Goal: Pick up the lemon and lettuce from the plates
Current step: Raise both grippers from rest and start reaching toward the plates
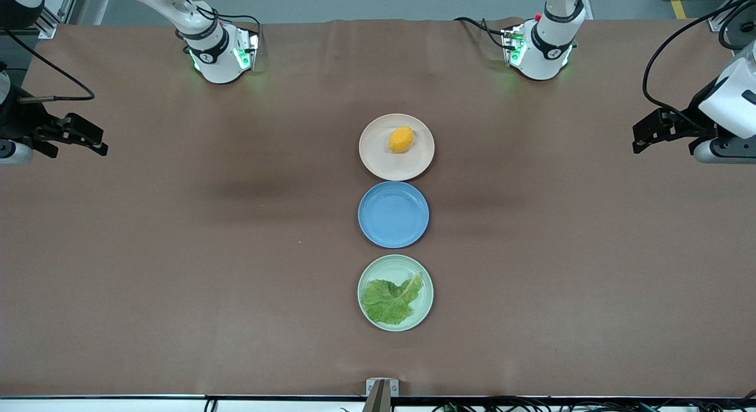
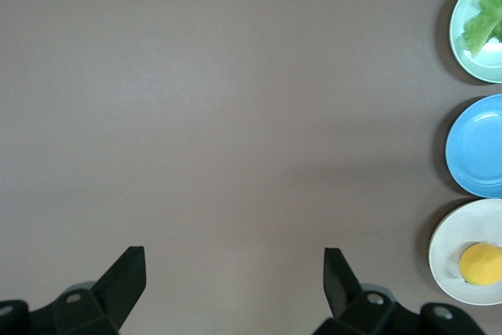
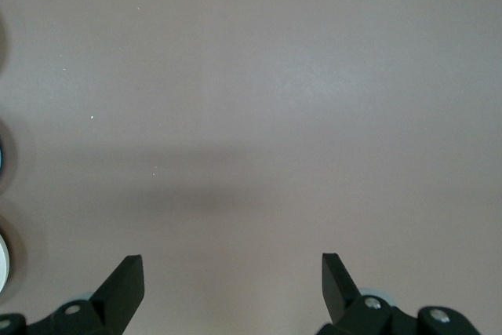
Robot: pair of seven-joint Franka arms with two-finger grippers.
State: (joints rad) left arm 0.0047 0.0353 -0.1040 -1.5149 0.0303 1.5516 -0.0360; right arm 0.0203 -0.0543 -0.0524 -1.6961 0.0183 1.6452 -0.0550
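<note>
While both arms wait at the table's ends, produce sits untouched on plates.
Orange-yellow oval lemon (image 1: 401, 140) lies on the pale beige plate (image 1: 378, 158), farther than the round blue plate (image 1: 393, 215); crinkled green lettuce (image 1: 391, 300) on the mint plate (image 1: 369, 276), nearer. Left gripper (image 1: 644, 133) and right gripper (image 1: 94, 139) spread wide.

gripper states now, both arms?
Left gripper: open, holding nothing, over bare table at the left arm's end.
Right gripper: open, holding nothing, over bare table at the right arm's end.
</note>
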